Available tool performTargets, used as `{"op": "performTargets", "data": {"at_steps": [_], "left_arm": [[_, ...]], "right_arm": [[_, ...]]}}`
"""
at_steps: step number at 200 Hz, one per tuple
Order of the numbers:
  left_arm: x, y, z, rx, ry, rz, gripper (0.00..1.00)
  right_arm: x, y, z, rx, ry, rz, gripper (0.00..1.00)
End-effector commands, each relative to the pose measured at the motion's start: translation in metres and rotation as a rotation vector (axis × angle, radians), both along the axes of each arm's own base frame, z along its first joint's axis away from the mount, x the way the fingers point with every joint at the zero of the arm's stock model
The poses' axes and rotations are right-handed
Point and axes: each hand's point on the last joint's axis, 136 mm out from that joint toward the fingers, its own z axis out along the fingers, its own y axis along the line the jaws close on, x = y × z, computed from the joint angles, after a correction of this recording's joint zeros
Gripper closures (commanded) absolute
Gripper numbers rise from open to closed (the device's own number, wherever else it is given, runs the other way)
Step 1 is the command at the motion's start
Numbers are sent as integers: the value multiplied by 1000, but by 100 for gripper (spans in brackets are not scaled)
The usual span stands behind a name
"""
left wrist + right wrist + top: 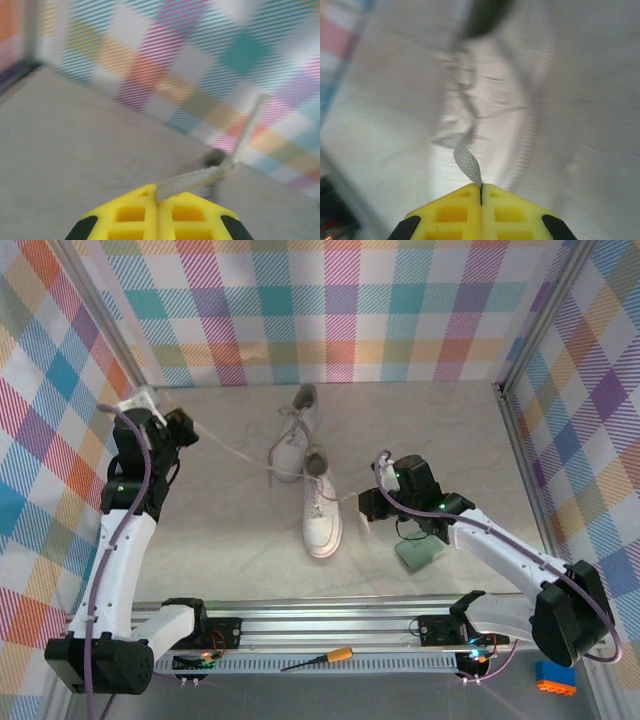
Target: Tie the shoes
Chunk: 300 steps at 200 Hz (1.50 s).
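- Shoes [322,525] lie one behind the other at the middle of your desk [220,530]. The far shoe [296,435] is toward the back wall, and the near shoe [324,502] points its toe at the arms.
- Your left pincer [183,428] is raised at the desk's left side, clamped on a white lace [228,450] that stretches rightward to the pair. I cannot tell which shoe it belongs to.
- From the left wrist, the yellow tips [157,192] meet on that flat lace [192,179].
- Your right pincer [366,508] sits just beside the near shoe's right flank, clamped on a short lace [350,498].
- From the right wrist, this lace [468,165] twists up from the closed tips [481,189] to the blurred shoe [495,100].
- To the right of the near shoe, a green pad [418,552] lies under the right arm.
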Motion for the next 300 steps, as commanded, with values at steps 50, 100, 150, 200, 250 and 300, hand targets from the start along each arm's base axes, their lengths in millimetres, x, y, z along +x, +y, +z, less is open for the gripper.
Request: {"op": "performTargets", "data": {"at_steps": [50,100,150,200,250,300], "left_arm": [[14,-146,91,-35,-195,-496,100],[10,-194,83,-26,-168,-647,100],[10,-202,68,-1,-152,-690,100],[1,-220,66,5,-154,-771,100],[-12,-236,71,0,-164,-848,100],[-24,-243,72,-7,-164,-888,100]], "right_arm": [[-21,164,102,472,-42,338,100],[-10,183,74,410,-72,299,59],[6,69,93,114,-517,8,45],[28,35,141,72,-738,64,27],[51,65,182,237,-859,244,27],[110,96,201,278,-869,189,33]]}}
